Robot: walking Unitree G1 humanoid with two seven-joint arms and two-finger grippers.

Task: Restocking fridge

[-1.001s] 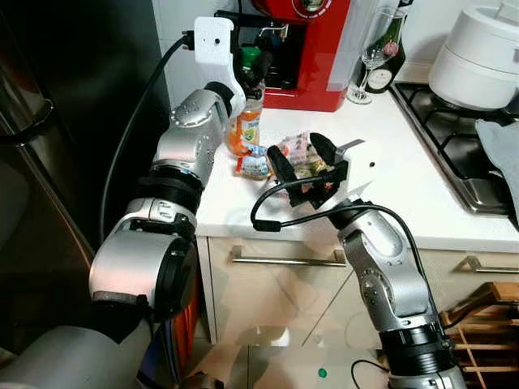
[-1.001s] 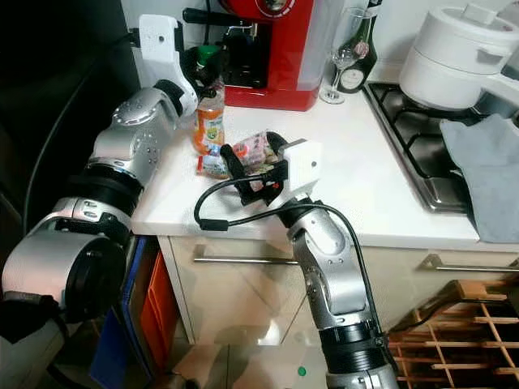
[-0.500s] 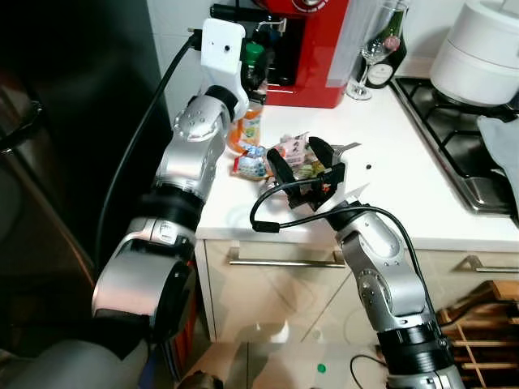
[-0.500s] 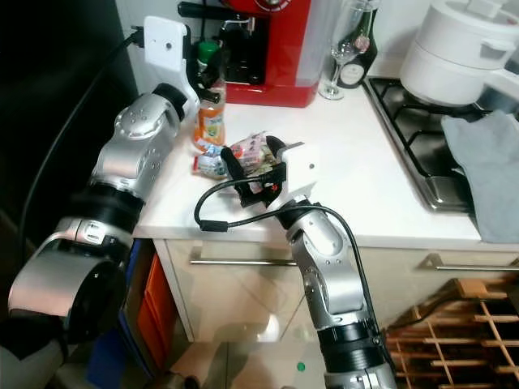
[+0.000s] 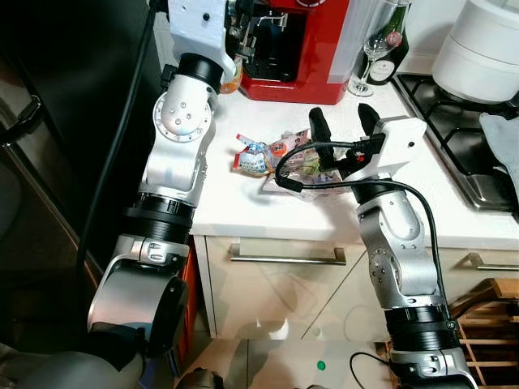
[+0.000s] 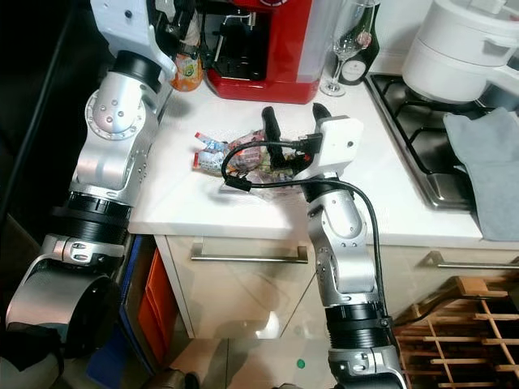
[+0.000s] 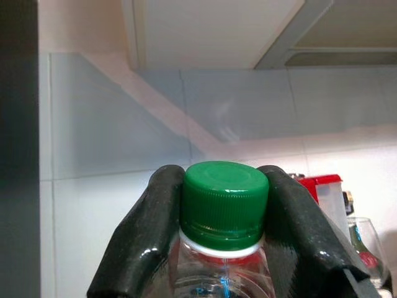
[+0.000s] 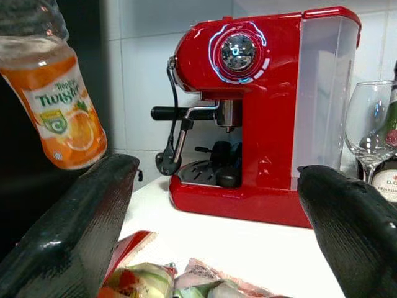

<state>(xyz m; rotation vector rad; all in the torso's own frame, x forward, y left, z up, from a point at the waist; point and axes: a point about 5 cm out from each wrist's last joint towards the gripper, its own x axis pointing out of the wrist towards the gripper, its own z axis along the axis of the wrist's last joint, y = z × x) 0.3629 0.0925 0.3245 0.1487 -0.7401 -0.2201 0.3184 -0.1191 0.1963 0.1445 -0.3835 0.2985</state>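
My left gripper (image 6: 180, 32) is raised high at the counter's back left, shut on the neck of an orange juice bottle (image 6: 186, 71). In the left wrist view its fingers (image 7: 146, 236) clamp just under the bottle's green cap (image 7: 224, 203). The bottle (image 8: 59, 102) hangs clear of the counter. My right gripper (image 5: 342, 126) stands open, fingers pointing forward and slightly up, just above and behind a pile of snack packets (image 5: 272, 156) on the white counter (image 5: 243, 207). Nothing is between its fingers (image 8: 74, 230).
A red coffee machine (image 5: 302, 49) stands at the back, with a wine glass (image 5: 375, 53) and a dark bottle (image 5: 395, 44) to its right. A white pot (image 5: 486, 49) sits on the hob; a grey cloth (image 6: 486, 162) lies there. The dark fridge (image 5: 65, 121) is on the left.
My left arm has lifted the juice bottle off the counter and up. The right gripper has risen and tipped upward, off the snack packets.
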